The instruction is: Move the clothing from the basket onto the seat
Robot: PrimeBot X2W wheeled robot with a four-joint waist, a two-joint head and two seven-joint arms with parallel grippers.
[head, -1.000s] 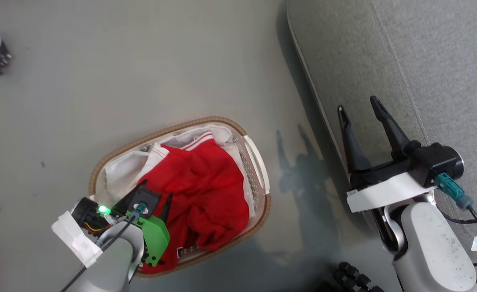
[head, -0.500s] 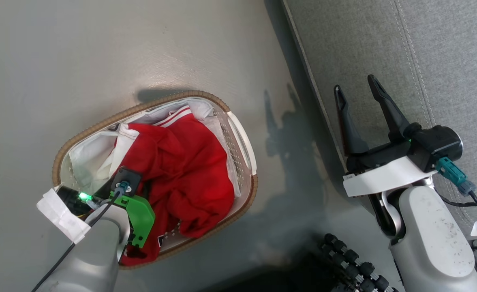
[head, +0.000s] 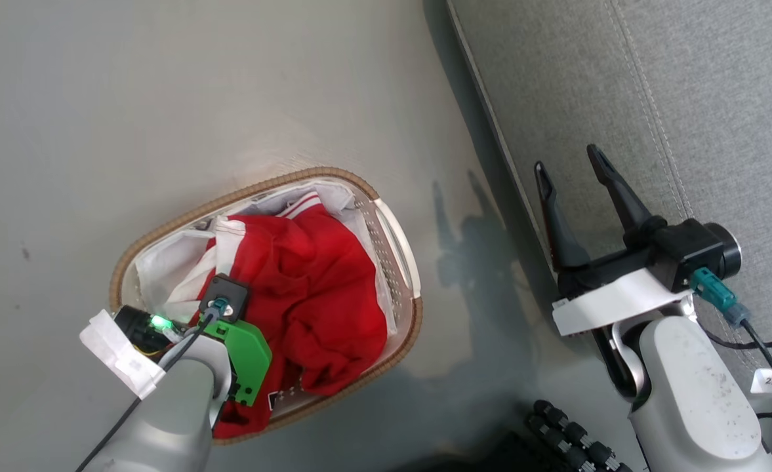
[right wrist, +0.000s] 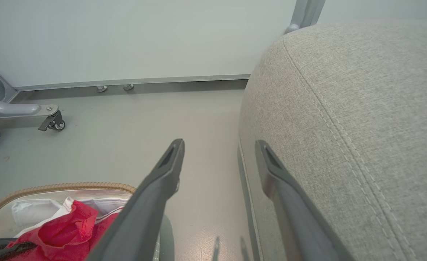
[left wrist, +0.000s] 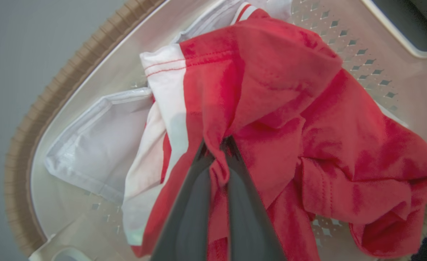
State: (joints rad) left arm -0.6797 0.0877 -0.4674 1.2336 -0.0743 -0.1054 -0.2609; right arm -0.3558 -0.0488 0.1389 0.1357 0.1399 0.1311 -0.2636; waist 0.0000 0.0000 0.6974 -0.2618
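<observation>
Left wrist view, centre: left gripper [left wrist: 217, 145] pinched tight on a raised fold of the red clothing [left wrist: 289, 108], heaped in the basket [left wrist: 53, 90], white liner [left wrist: 90, 145] at left. Right wrist view: right gripper [right wrist: 220, 145] spread wide, nothing between, grey seat [right wrist: 344, 108] along the right, floor [right wrist: 126, 137] at centre, basket's corner at lower left. Head view, for the whole layout: basket with clothing at lower left on the floor, seat at upper right, strip of floor between, right gripper over the seat's near edge.
</observation>
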